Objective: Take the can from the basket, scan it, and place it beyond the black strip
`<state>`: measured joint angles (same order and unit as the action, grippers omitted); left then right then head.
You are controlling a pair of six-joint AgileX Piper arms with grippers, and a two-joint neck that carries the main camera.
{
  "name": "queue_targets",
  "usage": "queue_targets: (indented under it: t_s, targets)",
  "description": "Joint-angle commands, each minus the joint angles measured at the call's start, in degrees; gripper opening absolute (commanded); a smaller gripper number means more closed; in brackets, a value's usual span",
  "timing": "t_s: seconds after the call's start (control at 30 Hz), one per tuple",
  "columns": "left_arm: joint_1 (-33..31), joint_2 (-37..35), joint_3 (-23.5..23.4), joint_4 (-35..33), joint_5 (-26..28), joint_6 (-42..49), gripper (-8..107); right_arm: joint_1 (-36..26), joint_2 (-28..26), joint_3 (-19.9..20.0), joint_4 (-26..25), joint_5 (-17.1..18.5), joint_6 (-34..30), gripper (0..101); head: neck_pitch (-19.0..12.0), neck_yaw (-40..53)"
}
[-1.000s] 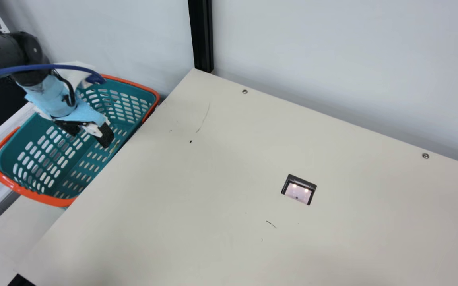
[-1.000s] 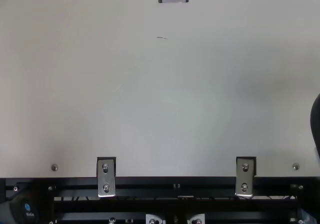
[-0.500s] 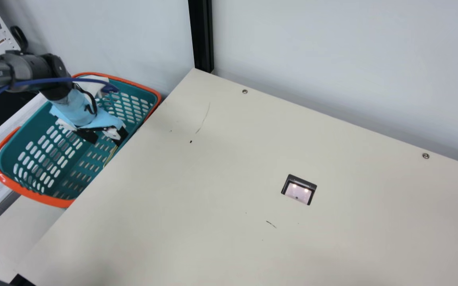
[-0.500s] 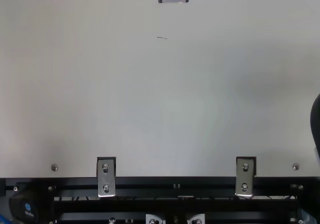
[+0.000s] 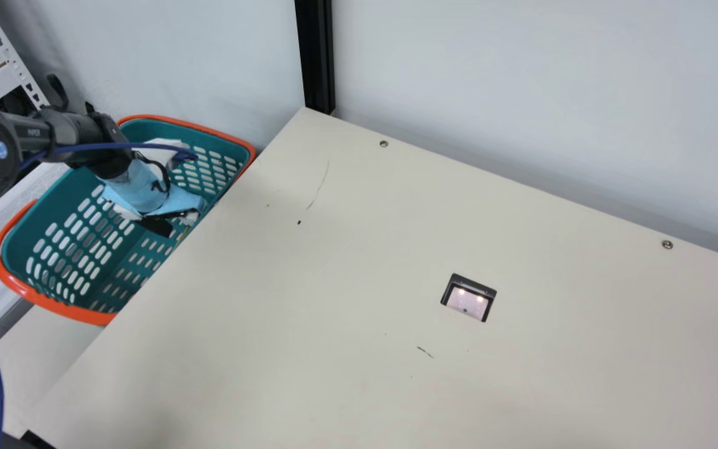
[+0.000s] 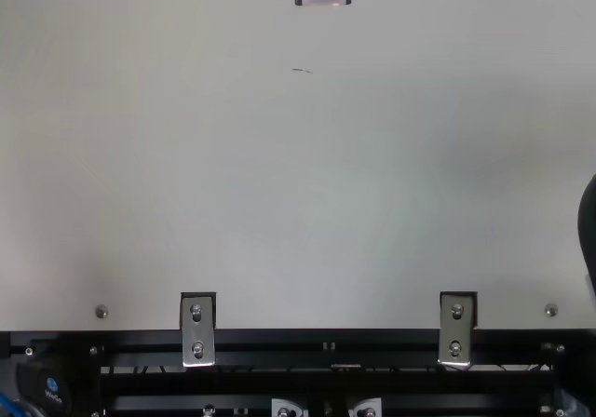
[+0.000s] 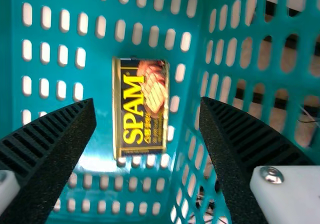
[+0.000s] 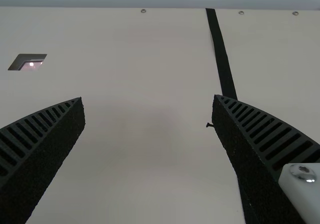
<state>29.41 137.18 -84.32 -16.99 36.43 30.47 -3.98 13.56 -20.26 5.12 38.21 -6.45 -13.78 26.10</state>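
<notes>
The left tool (image 5: pixel 175 226) is spread wide above the bottom of the basket (image 5: pixel 85 315); the can (image 7: pixel 141 106) lies there ahead of it, untouched. The right tool (image 8: pixel 148 98) is wide too.

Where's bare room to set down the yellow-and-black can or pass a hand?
Cream tabletop is bare between the teal, orange-rimmed plastic basket and the square, black-framed scanner, and beyond the black strip where seen. Between scanner and strip is bare too, but the right gripper hangs above. Crowded: the basket, where the left gripper hangs over the can.
</notes>
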Motion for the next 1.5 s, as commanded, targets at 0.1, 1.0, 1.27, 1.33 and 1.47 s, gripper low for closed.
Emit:
queue_targets:
  t_s: [0.1, 1.0, 1.27, 1.33, 1.47]
  targets:
    - [0.2, 2.8, -0.9, -0.9, -1.1, 2.1, 90, 0.0, 0.0, 0.0, 0.0, 0.0, 0.0, 101, -2.0, 0.9]
    - [-0.2, 10.6, -3.9, -2.2, -3.0, 8.1, 10, 0.0, 0.0, 0.0, 0.0, 0.0, 0.0, 101, -2.0, 0.9]
    - [-0.4, 2.8, -0.6, -4.8, -4.5, 9.2, 10, 0.0, 0.0, 0.0, 0.0, 0.0, 0.0, 101, -2.0, 0.9]
    - [-0.4, -0.5, 0.7, -5.0, -5.1, 9.3, 10, 0.0, 0.0, 0.0, 0.0, 0.0, 0.0, 101, -2.0, 0.9]
    - [-0.1, -7.3, 2.8, -4.2, -6.1, 8.2, 10, 0.0, 0.0, 0.0, 0.0, 0.0, 0.0, 101, -2.0, 0.9]
